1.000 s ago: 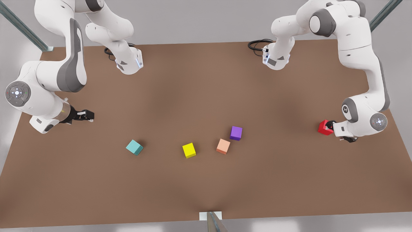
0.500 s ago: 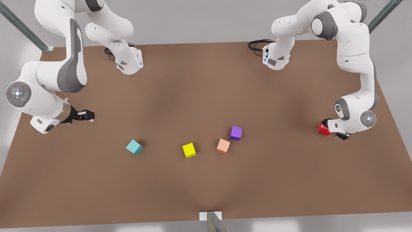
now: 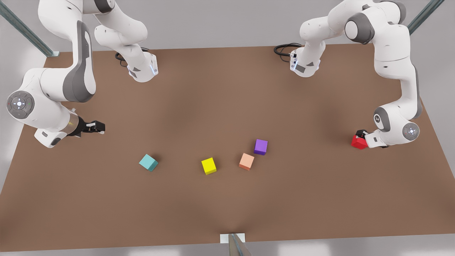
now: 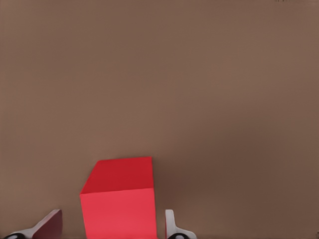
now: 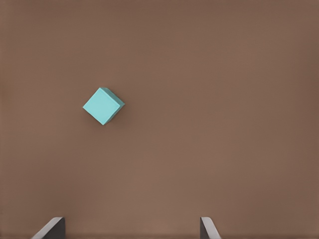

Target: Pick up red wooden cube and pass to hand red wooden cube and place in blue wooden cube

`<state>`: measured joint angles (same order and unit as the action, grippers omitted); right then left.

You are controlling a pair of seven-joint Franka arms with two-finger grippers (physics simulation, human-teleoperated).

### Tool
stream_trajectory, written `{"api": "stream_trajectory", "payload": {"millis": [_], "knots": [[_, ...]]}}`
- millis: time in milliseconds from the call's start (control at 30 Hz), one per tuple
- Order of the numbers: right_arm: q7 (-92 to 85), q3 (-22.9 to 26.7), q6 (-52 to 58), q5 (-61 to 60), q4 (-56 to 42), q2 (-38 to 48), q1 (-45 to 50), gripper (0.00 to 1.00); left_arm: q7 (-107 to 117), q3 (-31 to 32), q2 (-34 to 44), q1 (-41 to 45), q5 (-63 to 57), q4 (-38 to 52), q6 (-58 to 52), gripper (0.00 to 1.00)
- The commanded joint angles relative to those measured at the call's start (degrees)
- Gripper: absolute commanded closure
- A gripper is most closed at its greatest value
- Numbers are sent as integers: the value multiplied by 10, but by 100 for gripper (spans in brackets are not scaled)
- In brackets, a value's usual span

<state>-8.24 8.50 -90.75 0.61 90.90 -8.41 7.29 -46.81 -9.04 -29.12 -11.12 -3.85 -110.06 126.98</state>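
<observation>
We see soft, even light from above on the brown table [image 3: 227, 106], with faint dark patches near its middle and short shadows hugging the cubes (no glare anywhere). Both wrist views look slightly soft, darkening toward their lower right.

Red cube [image 3: 358, 142] far right; blue cube [image 3: 148, 162] prob. flat, left.

Table top [image 3: 227, 106]: matt brown, smooth, faint mottling. Red wooden cube [image 3: 358, 142]: flat, even colour, matt, no grain visible. Blue wooden cube [image 3: 148, 162], yellow cube [image 3: 208, 165], salmon-orange cube [image 3: 246, 161], purple cube [image 3: 261, 146]: same plain matt finish. Arm shells [image 3: 391, 46]: glossy white plastic, grey joint covers. Corner struts [image 3: 25, 30]: metal-looking.
</observation>
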Motion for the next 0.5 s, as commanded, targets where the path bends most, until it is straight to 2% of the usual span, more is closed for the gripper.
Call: {"api": "stream_trajectory", "payload": {"millis": [0,367,400,433,467], "knots": [[-8,0,0,0,0,1,0,0,99,0,-3,-2,0,0,-3,0],[-7,0,0,-1,-1,0,1,0,98,0,-47,-10,0,0,15,0],[-7,0,0,0,-1,0,1,0,97,0,-45,-10,-1,0,15,30],[-7,0,0,-1,0,0,1,0,96,0,-45,-10,-1,0,13,38],[-7,0,0,-1,0,0,1,0,97,0,-45,-10,-1,0,13,36]]}}
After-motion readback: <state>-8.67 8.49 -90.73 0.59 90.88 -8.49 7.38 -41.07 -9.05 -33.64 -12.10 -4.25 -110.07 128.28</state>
